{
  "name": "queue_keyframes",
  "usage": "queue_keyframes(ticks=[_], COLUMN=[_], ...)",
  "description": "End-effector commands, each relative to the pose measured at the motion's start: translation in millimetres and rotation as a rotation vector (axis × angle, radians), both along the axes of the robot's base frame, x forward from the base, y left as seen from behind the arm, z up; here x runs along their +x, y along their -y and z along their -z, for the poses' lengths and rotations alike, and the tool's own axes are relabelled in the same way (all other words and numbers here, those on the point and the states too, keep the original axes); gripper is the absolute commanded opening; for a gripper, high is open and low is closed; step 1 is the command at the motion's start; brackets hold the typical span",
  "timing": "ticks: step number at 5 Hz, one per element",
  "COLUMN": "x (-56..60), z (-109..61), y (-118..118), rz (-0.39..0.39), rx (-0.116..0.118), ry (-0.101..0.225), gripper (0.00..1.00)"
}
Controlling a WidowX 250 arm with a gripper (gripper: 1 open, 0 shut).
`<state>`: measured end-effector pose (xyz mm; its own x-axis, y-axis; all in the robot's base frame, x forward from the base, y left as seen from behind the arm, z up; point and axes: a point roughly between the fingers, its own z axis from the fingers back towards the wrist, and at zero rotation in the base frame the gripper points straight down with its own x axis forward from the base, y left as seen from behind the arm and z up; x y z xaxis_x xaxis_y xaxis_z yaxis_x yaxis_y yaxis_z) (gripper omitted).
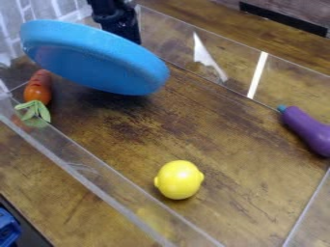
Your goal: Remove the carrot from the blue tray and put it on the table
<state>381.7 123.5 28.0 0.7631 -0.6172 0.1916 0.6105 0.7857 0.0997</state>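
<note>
Grip: black end effector (120, 31) clamped on far rim of round bright-blue plastic tray (91, 58)
Tray: tilted, lifted off dark brown wood-grain bench (219, 125)
Carrot: small orange toy carrot with green top (39, 89), on bench just left of tray

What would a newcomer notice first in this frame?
The blue tray, held up off the table at the upper left and steeply tilted by the black gripper behind its top edge. Then the carrot lying on the table at the left edge, just below the tray, and the yellow lemon alone near the front.
</note>
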Motion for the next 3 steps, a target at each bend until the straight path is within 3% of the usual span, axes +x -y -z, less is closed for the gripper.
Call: queue_keyframes(ticks=[1,3], x=[16.4,16.5], z=[-11.5,0.3], y=[7.4,15.2], rz=[0.010,0.015], rx=[0.012,0.013], ry=[0.033,0.024], gripper=[1.00,1.00])
